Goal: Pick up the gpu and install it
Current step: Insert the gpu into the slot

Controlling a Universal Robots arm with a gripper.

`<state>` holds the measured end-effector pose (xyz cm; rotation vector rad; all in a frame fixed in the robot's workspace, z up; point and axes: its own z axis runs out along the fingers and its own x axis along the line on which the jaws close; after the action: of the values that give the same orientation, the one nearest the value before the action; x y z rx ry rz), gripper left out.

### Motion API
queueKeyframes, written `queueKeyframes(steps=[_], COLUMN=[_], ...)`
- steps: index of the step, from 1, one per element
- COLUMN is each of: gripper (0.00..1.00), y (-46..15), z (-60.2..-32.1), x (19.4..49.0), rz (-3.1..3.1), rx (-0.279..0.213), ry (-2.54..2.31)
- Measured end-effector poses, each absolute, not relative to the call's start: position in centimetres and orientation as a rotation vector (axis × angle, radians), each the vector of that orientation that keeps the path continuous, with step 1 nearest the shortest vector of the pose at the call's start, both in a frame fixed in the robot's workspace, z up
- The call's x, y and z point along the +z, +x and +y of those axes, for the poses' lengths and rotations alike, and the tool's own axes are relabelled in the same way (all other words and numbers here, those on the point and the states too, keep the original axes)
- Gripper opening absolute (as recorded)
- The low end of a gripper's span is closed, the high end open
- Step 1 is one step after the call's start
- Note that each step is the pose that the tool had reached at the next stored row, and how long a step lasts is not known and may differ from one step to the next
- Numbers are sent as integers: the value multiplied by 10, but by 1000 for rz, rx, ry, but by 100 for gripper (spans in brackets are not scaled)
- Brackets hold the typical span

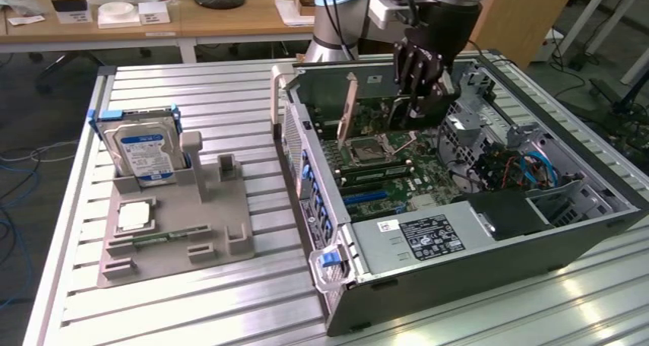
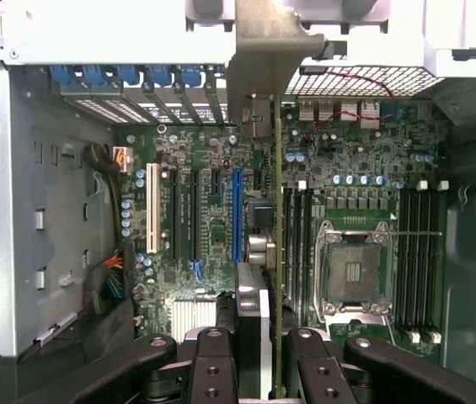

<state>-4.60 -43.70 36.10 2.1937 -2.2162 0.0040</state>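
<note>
Tabletop [image 1: 203, 315] of ribbed metal carries everything. Open computer case [image 1: 568, 232] sits at the exterior view's 3 o'clock side, side panel off, motherboard [image 1: 390, 186] exposed, power supply [image 1: 426, 236] with its label at the case's near end.

Grey holder tray [image 1: 172, 239] lies well apart from the case, toward 9 o'clock. Hard drive [image 1: 142, 152] stands upright in its far slot, blue-white label facing out. Processor chip [image 1: 135, 217] lies flat on the tray; memory stick [image 1: 163, 238] lies just below it.

Robot arm [image 1: 335, 19] reaches down from 12 o'clock into the case. Pincer [image 1: 411, 87] hangs over the motherboard's far half.

Card [image 2: 277, 252] seen edge-on in the wrist view, thin and upright, running straight up the middle, its pale metal bracket [image 2: 263, 59] at the case's rear wall. Pincer [image 2: 267, 370] opening around the card: black fingers [image 2: 212, 370] stand each side of its near edge. Card stands between the blue slot [image 2: 238, 215] and the empty processor socket [image 2: 355, 269], beside the memory slots. Whether its lower edge is seated in a slot cannot be told.
</note>
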Motion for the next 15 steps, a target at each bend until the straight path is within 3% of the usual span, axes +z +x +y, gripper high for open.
queueKeyframes(steps=[15], gripper=[28], y=[-46], z=[-437], x=[340], rz=[-2238], rx=[3], ry=[2171])
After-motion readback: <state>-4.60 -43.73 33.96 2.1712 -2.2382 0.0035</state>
